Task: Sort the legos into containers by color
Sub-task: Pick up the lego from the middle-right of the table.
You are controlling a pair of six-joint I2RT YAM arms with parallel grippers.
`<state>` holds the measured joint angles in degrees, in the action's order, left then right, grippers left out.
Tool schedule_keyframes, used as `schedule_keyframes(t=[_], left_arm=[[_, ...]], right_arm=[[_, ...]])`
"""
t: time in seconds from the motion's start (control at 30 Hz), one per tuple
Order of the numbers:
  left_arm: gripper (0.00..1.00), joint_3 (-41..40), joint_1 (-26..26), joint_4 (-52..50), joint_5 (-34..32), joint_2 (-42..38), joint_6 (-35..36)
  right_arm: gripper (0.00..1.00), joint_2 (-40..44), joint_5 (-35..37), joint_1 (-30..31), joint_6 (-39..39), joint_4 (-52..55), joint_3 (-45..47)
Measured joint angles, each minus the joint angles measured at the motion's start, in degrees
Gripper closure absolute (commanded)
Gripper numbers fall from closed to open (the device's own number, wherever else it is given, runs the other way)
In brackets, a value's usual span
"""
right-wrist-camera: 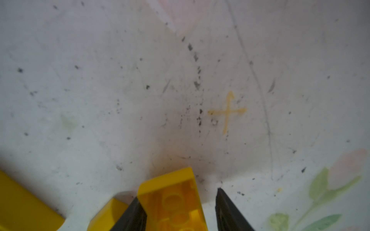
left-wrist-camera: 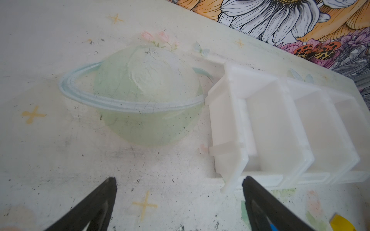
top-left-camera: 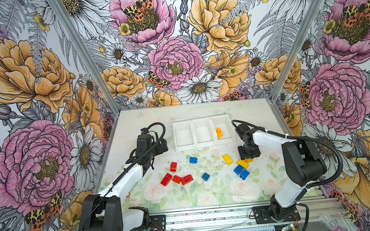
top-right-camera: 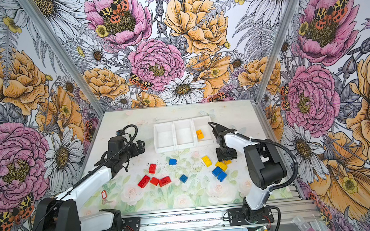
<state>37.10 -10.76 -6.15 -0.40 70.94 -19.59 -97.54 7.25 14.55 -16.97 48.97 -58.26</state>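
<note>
A yellow brick (right-wrist-camera: 172,200) lies underside up at the bottom centre of the right wrist view, between the fingers of the right gripper (right-wrist-camera: 177,193). One finger (right-wrist-camera: 132,218) touches it and the other stands just clear, so the gripper is narrow but not clamped. In both top views this spot is right of centre, beside two more yellow bricks (top-left-camera: 227,159) and two blue bricks (top-left-camera: 238,169). Two other blue ones and four red bricks (top-left-camera: 187,179) lie further left.

The bins (top-left-camera: 185,148) sit above them; the right bin holds one orange-yellow brick (top-left-camera: 219,132). The left gripper (left-wrist-camera: 179,178) hangs wide, holding nothing, just left of the bins.

Lower left on the desk (top-right-camera: 235,109) lies a red key tag (top-right-camera: 104,194), its label too small to read.
</note>
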Motion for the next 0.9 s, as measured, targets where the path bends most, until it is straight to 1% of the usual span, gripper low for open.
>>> schedule_keyframes(t=[0.23, 0.33, 0.5, 0.6, 0.73, 0.9], left_arm=[[0.01, 0.0, 0.0, 0.0, 0.0, 0.0, 0.0], [0.01, 0.0, 0.0, 0.0, 0.0, 0.0, 0.0], [0.01, 0.0, 0.0, 0.0, 0.0, 0.0, 0.0], [0.01, 0.0, 0.0, 0.0, 0.02, 0.0, 0.0], [0.01, 0.0, 0.0, 0.0, 0.02, 0.0, 0.0], [0.01, 0.0, -0.02, 0.0, 0.02, 0.0, -0.02]], right_arm=[[0.74, -0.11, 0.0, -0.02, -0.22, 0.02, -0.02], [0.77, -0.04, -0.04, -0.02, -0.11, 0.02, -0.02], [0.78, 0.72, -1.14, 0.0, -0.37, 0.07, -0.09], [0.78, 1.97, -1.99, 0.17, -0.61, 0.59, -1.62], [0.78, 2.89, -2.99, 1.27, -1.01, 1.11, -7.5], [0.78, 2.1, -3.26, 3.74, -0.96, 1.2, -16.55]])
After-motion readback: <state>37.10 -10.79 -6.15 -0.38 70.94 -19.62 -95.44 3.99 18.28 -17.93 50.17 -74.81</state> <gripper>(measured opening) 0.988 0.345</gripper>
